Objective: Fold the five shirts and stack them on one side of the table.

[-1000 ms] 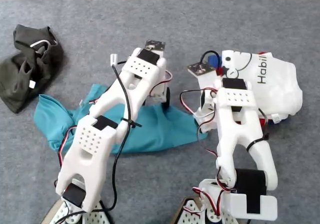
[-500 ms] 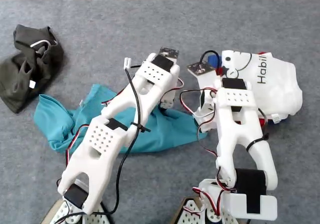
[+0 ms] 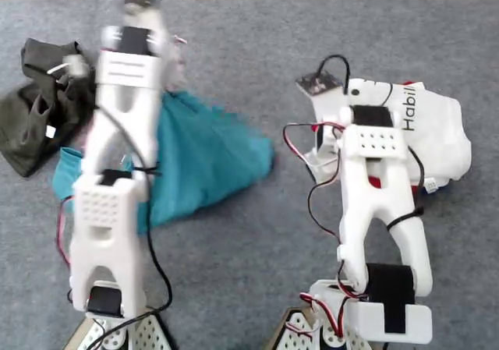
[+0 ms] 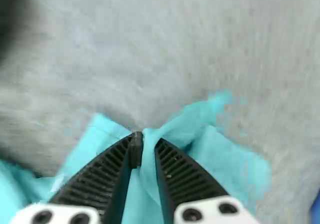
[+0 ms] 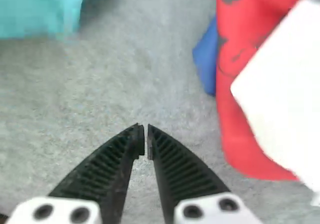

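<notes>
My left gripper (image 4: 145, 140) is shut on a fold of the teal shirt (image 4: 210, 144), pinched between its black fingers. In the high view the left arm (image 3: 117, 132) stretches toward the far left of the table, and the teal shirt (image 3: 207, 155) hangs from it in a raised, draped sheet. My right gripper (image 5: 145, 134) is shut on nothing above bare grey cloth. It sits next to a pile with a white shirt (image 3: 429, 132) on top, and a red shirt (image 5: 245, 84) and a blue shirt (image 5: 205, 59) under it.
A dark crumpled shirt (image 3: 39, 108) lies at the far left, close to the left arm's wrist. The grey table cloth (image 3: 257, 46) is bare at the back centre and between the two arm bases (image 3: 234, 288).
The left arm swung from the table's centre to the far left and back, pulling the teal shirt up and leftward. The right arm barely moved.
</notes>
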You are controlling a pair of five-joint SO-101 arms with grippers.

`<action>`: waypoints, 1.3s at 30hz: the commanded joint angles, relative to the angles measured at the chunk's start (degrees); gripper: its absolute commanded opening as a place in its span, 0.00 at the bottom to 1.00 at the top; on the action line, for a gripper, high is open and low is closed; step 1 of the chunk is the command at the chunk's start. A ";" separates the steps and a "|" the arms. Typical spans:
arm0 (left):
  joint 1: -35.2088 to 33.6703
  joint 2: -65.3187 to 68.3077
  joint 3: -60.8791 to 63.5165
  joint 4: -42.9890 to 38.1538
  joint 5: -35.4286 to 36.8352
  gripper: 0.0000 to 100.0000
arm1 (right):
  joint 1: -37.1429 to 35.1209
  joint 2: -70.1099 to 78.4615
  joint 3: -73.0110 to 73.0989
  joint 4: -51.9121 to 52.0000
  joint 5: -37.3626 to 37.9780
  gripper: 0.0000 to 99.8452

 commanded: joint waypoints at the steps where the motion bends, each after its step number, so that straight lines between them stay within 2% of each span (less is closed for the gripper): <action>1: -5.32 -11.60 -1.89 0.35 0.88 0.03 | -3.43 -0.75 -6.02 2.46 -0.35 0.01; 4: -7.34 -17.49 2.59 0.35 0.70 0.03 | -7.38 -0.13 -5.93 1.58 -0.35 0.01; 10: -11.82 -25.76 16.66 0.26 0.62 0.03 | -15.65 4.18 -4.35 -8.44 -0.79 0.01; 13: -15.96 -27.69 25.54 0.26 0.53 0.03 | -19.69 9.89 -7.43 -10.46 -5.71 0.03; 19: -29.41 -28.04 43.47 -1.76 -5.19 0.03 | -28.84 23.69 -19.21 -10.73 -11.96 0.30; 23: -36.53 -29.10 54.29 -7.30 -11.87 0.03 | -35.25 32.92 -31.25 -6.77 -12.13 0.36; 27: -39.78 -31.65 62.37 -10.11 -17.05 0.03 | -39.82 42.68 -44.70 -4.31 -12.40 0.36; 34: -41.10 -37.54 77.93 -17.23 -23.56 0.03 | -42.64 60.44 -65.89 -0.62 -12.40 0.36; 36: -41.10 -39.30 81.45 -18.55 -24.18 0.03 | -42.90 64.48 -71.43 3.34 -12.22 0.29; 39: -41.01 -41.93 84.88 -19.87 -25.49 0.03 | -42.20 69.41 -81.27 10.29 -12.40 0.05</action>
